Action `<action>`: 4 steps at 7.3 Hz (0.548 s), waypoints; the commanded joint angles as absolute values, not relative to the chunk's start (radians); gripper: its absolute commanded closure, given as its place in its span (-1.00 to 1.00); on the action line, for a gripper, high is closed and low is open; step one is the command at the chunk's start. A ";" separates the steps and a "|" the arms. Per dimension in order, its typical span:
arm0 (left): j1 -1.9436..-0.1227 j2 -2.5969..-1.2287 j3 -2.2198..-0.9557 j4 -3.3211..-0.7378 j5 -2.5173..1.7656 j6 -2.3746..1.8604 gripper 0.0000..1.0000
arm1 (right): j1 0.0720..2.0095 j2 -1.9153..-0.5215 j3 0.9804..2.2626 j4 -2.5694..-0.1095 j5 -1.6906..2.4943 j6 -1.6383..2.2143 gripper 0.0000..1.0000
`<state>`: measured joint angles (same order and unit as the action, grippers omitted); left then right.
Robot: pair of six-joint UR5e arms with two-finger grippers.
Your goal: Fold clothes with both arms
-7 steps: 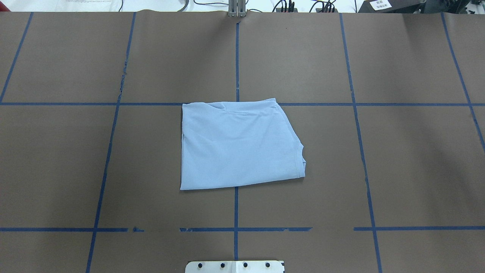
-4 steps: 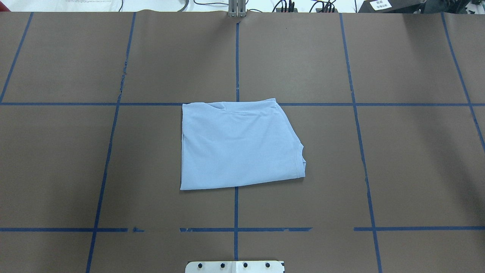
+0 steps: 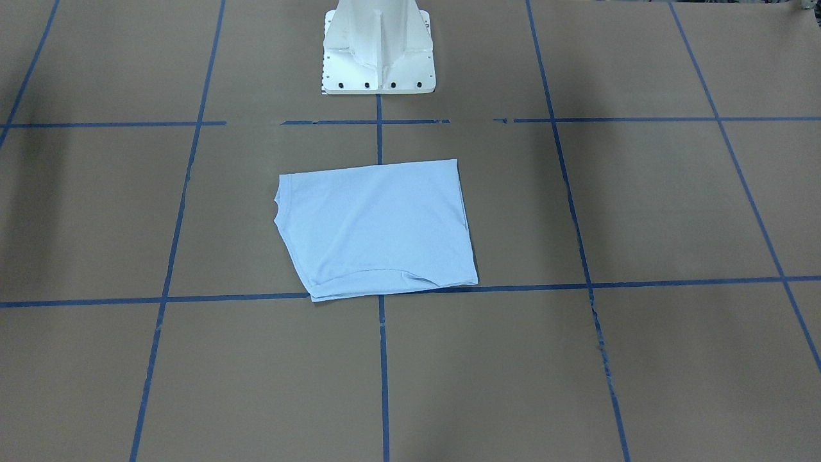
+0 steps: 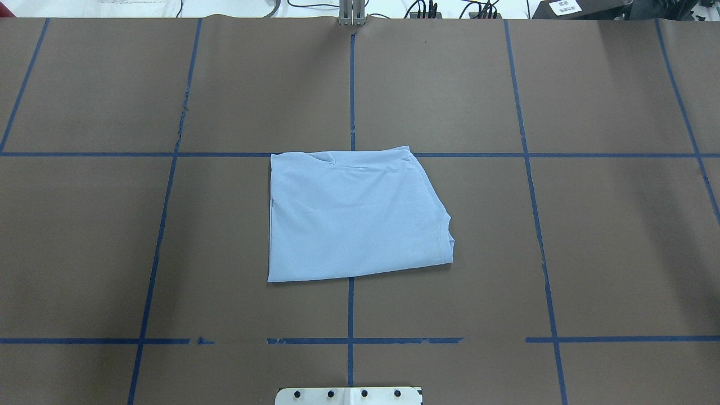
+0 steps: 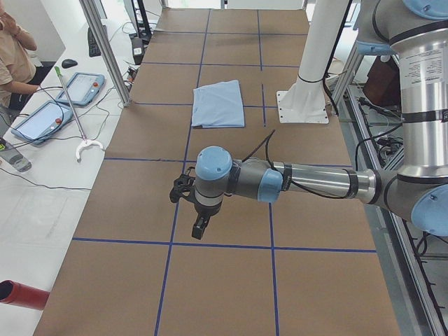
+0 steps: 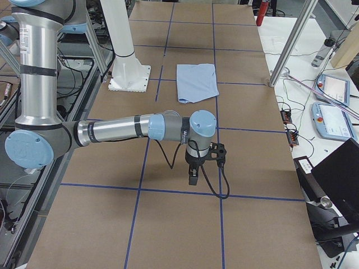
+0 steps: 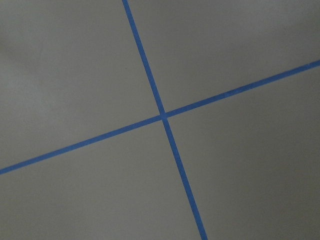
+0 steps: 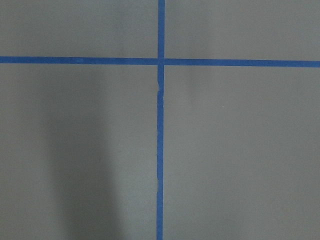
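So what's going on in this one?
Nothing is being handled right now. The light blue T-shirt lies folded small on the middle of the table, near the white pedestal. Neither pincer touches it: the left pincer hangs toward one table end, the right pincer toward the other, both pointing down over taped grid lines. Whether they are open cannot be told.

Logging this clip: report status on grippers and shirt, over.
Left gripper and right gripper: far from the shirt, open or shut unclear. Shirt: folded, lying flat, untouched. Nothing lies on it.
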<state>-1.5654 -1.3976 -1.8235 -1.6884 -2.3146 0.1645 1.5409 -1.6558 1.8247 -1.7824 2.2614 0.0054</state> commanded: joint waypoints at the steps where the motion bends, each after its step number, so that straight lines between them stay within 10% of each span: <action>1: -1.562 -1.396 -1.812 -1.697 -2.310 0.166 -1.00 | 1.540 -1.669 1.828 -1.779 2.256 -0.003 -1.00; 4: -1.568 -1.387 -1.804 -1.692 -2.324 0.173 -1.00 | 1.540 -1.693 1.828 -1.778 2.267 -0.003 -1.00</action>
<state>-1.5644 -1.3908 -1.8083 -1.6954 -2.3176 0.1681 1.5402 -1.6798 1.8275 -1.7794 2.2641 -0.0019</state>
